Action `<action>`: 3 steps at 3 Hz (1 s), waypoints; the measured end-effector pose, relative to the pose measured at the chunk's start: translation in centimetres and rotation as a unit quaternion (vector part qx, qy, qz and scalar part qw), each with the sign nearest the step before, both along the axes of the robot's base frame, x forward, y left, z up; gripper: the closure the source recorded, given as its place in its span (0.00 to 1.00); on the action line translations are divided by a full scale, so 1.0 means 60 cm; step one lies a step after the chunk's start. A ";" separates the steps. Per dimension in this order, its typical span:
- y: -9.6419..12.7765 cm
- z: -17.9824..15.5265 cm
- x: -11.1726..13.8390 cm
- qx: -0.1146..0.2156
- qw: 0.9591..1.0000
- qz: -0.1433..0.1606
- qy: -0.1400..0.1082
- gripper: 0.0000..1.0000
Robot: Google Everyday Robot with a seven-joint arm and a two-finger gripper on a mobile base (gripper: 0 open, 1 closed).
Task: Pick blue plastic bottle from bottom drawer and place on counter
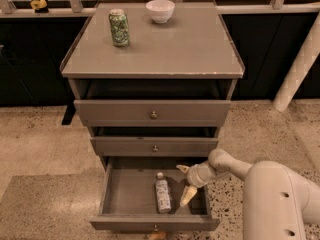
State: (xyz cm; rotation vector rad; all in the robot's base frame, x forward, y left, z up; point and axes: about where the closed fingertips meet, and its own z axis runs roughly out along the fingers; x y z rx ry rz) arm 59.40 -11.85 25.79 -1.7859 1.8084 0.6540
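The bottom drawer [125,196] stands pulled out; the blue plastic bottle [162,195] lies flat on its floor, cap toward the back; my gripper [185,182] hangs just right of it, fingers spread, not touching it. On the counter [175,49], a green can [119,28] and a white bowl [160,10] sit toward the back; its front half lies bare.

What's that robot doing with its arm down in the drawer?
The robot is reaching into the open bottom drawer. Its gripper is open and sits right beside the blue plastic bottle, which is lying flat in the drawer. It isn't holding the bottle yet. Up on the counter there is a green can and a white bowl.
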 end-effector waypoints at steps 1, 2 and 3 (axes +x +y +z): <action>0.000 0.000 0.000 0.000 1.000 0.000 0.000 0.00; 0.013 -0.014 0.012 -0.015 0.999 -0.028 0.012 0.00; 0.047 -0.051 0.048 -0.048 0.994 -0.092 0.040 0.00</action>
